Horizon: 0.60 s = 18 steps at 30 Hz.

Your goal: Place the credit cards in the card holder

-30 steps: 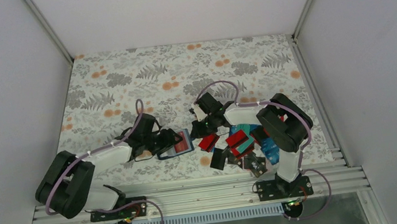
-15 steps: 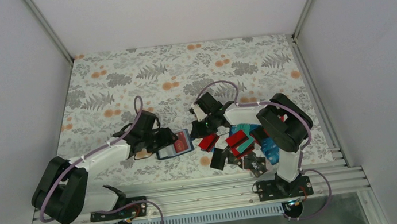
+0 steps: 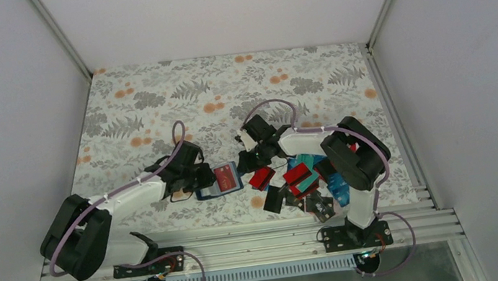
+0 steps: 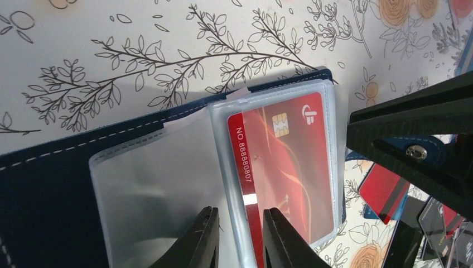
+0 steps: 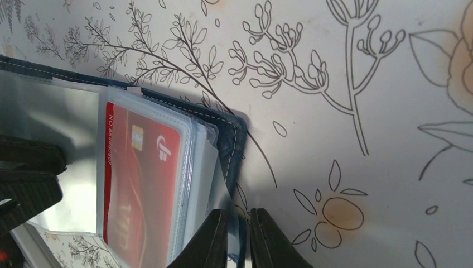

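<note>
Inside card holder (image 4: 44,167), one red card (image 4: 284,162)

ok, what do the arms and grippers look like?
Identical: left arm and right arm have white shells, black joint housings, lilac cable looped along each; left gripper and right gripper are black, two tapered fingers. Black base plates on aluminium rail.

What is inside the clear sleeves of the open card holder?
One red credit card with a chip sits in the top sleeve of the card holder. The flipped sleeve looks empty. Sleeves stacked underneath are covered.
</note>
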Available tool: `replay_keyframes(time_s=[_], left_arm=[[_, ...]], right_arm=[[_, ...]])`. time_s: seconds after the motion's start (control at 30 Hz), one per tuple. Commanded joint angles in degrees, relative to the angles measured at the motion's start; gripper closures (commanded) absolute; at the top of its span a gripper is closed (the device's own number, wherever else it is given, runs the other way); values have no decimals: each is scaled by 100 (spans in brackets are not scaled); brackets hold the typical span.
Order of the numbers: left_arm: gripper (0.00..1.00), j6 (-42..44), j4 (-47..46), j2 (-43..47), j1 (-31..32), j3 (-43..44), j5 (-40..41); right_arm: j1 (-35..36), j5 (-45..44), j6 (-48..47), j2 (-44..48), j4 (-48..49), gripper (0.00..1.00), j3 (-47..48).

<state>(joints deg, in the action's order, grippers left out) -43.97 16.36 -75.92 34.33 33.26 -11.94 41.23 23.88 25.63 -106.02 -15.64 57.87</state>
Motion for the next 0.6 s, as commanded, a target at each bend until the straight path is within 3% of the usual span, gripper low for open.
replay_keyframes(time_s=[0.0, 0.37, 0.57], left_arm=[[80, 185, -104, -120, 77, 129, 102], [87, 293, -74, -536, 287, 331, 424], [93, 266, -170, -709, 335, 318, 459]], right_arm=[[18, -356, -116, -202, -422, 84, 141], [24, -420, -172, 241, -819, 67, 483], [25, -250, -90, 610, -792, 64, 417]])
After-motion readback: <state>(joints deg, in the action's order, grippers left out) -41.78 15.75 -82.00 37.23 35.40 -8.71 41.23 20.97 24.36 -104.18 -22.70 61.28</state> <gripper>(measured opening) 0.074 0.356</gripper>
